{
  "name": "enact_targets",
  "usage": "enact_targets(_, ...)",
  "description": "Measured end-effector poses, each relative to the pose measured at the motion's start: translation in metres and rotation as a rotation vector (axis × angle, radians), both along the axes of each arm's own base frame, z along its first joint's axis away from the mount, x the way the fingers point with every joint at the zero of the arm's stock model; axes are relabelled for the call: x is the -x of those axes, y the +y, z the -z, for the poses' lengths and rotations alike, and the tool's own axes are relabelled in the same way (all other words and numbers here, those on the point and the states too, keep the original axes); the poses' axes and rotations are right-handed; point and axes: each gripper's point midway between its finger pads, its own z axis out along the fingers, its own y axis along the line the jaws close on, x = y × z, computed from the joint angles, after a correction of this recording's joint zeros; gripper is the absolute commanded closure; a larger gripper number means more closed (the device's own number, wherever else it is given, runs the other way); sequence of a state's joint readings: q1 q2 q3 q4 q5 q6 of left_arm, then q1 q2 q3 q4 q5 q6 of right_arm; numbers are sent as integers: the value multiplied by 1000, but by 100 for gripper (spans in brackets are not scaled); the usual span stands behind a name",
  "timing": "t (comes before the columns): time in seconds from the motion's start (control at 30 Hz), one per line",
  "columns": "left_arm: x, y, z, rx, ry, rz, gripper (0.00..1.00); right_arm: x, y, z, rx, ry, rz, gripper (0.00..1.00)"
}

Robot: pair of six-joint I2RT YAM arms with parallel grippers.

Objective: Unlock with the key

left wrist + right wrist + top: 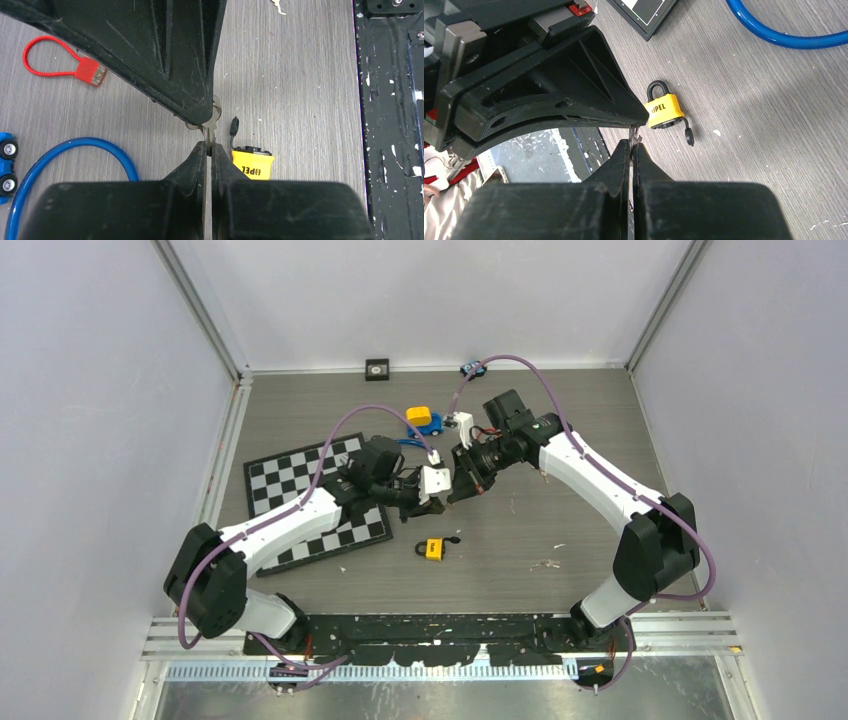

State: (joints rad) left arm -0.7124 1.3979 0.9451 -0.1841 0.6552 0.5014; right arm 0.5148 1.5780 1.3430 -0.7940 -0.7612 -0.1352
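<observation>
Left end effector [208,146] and right end effector [632,148] tip to tip, both clamped on key [212,126] — padlock [665,111] lying near, apart.

Left arm [290,525] and right arm [590,475] have white shells, black joints, looping purple cables [520,360], scuffed black fingers [240,200].

**Op A:** How much of the key [212,131] do I get on the left wrist view?

**Op B:** I see only a sliver. The left gripper [209,146] and right gripper [199,116] pinch it from opposite ends and cover the rest. On the top view it is too small to find.

**Op A:** And the padlock [252,162]?

**Op B:** Its shackle end sits behind the left gripper. The blue cable [75,150] and toy car [6,167] run off the picture's left edge.
</observation>
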Motion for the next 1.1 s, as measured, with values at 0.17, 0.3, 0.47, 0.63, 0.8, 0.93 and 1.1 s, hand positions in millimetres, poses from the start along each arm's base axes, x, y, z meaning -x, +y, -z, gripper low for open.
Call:
enact_targets(0.17,0,0,0,2,4,-3,100,-1,-1,0,-1,7,7,79)
enact_targets(0.3,-2,-2,-2,11,4,-14,100,-3,-3,0,-1,14,22,62)
enact_targets(0.47,0,-2,-3,24,0,-16,100,-10,-9,1,8,6,51,52)
enact_targets(0.63,2,-2,1,27,17,-21,100,-15,-11,1,14,-4,66,45)
enact_targets(0.8,2,-1,1,25,11,-30,100,-16,-15,-2,22,-36,68,39)
enact_targets(0.93,3,0,-4,55,40,-47,100,-10,-18,-10,10,-76,29,37)
enact_targets(1.1,-3,2,-18,198,171,-92,100,7,-19,-20,-46,-113,-52,37)
